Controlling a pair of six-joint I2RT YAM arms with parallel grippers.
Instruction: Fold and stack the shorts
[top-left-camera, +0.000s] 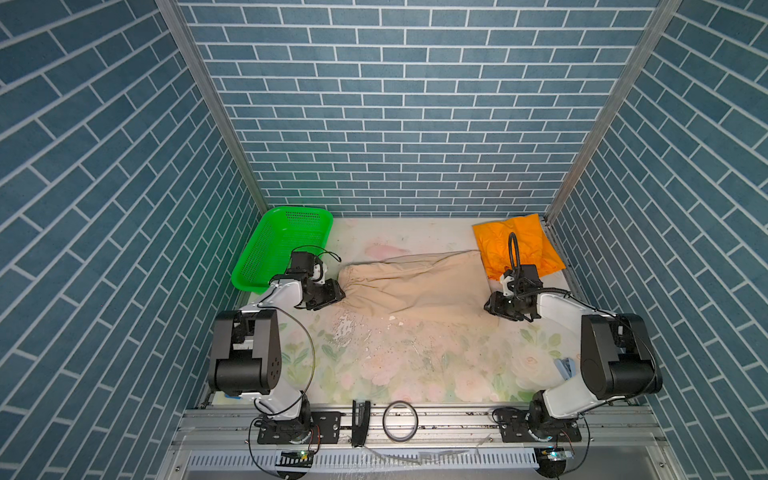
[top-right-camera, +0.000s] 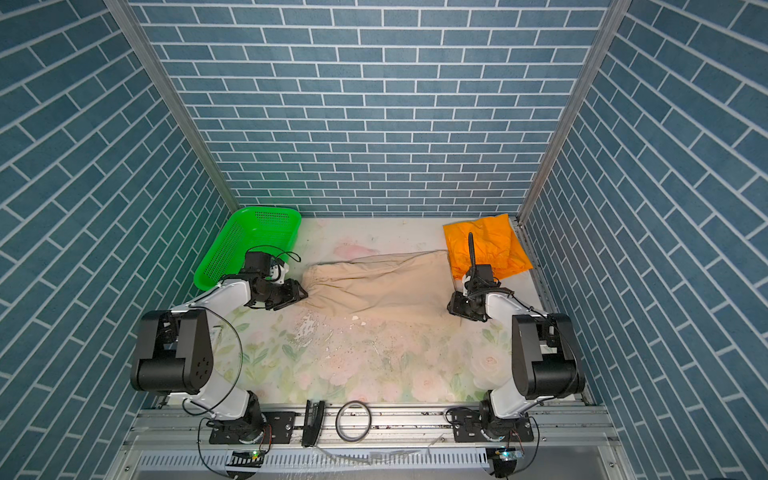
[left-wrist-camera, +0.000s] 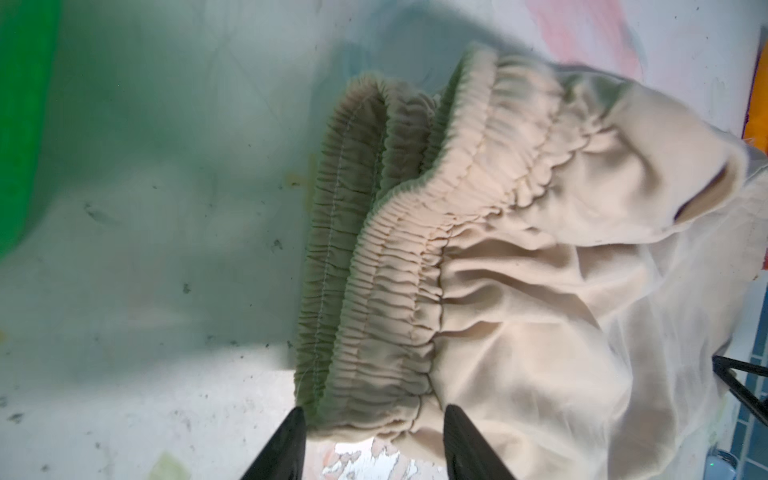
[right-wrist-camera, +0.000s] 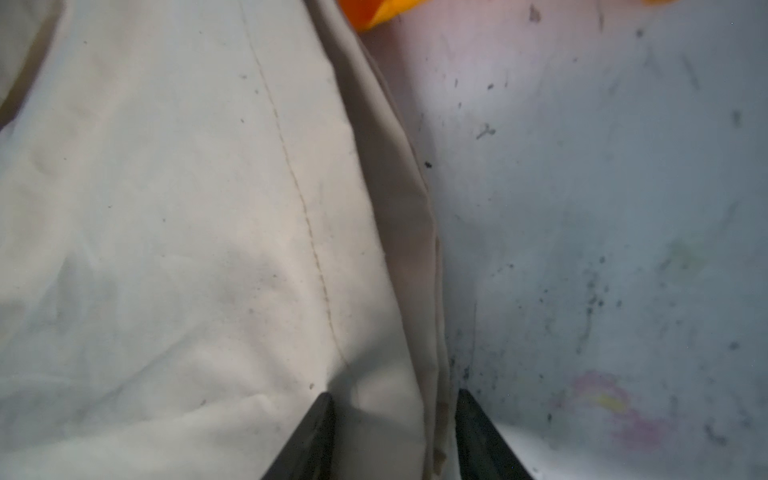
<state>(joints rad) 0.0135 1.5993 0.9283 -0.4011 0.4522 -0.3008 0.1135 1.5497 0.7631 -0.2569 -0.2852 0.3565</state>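
The beige shorts (top-left-camera: 415, 286) (top-right-camera: 374, 282) lie spread across the middle of the table, gathered waistband (left-wrist-camera: 395, 270) to the left and leg hem to the right. My left gripper (top-left-camera: 338, 295) (top-right-camera: 302, 294) (left-wrist-camera: 374, 411) is open, its jaws standing either side of the waistband's near corner. Open too, my right gripper (top-left-camera: 490, 305) (top-right-camera: 453, 306) (right-wrist-camera: 395, 395) straddles the hem edge (right-wrist-camera: 419, 249) at the near right corner. The orange shorts (top-left-camera: 515, 245) (top-right-camera: 486, 245) (right-wrist-camera: 374, 12) lie folded at the back right, just beyond the beige pair.
A green perforated basket (top-left-camera: 266, 257) (top-right-camera: 224, 253) (left-wrist-camera: 20, 124) leans at the back left, behind my left arm. On the front rail sit a tape ring (top-left-camera: 400, 420) and a black clip (top-left-camera: 360, 422). Brick-pattern walls close in the sides and back.
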